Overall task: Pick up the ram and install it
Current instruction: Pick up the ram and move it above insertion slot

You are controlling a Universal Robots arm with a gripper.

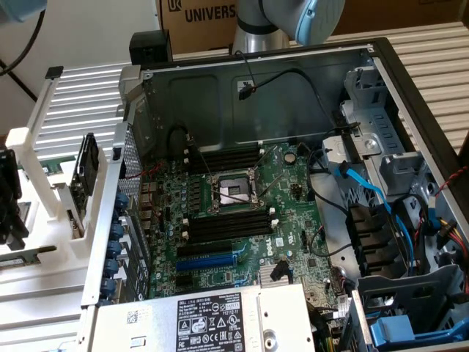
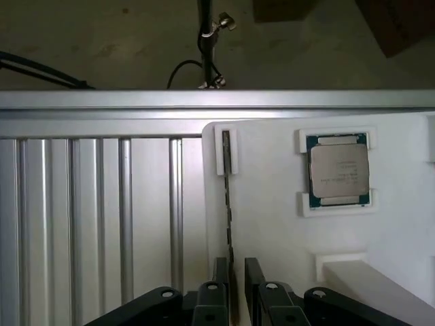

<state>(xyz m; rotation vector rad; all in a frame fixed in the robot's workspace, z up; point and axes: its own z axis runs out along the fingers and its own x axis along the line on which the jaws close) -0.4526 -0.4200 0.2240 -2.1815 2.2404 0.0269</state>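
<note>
The ram is a thin dark stick standing on edge in a slotted white holder. My gripper is open, with one black finger on each side of the stick's near end. A small gap shows beside the ram, so the jaws straddle it without clamping. In the exterior view, the gripper's dark body sits at the left edge, over the white fixture. The open computer case holds the motherboard, with black memory slots on both sides of the processor socket.
A processor chip lies in a pocket of the white holder beside the ram. Ribbed aluminium table borders the holder. A blue expansion slot, loose cables and a power supply crowd the case.
</note>
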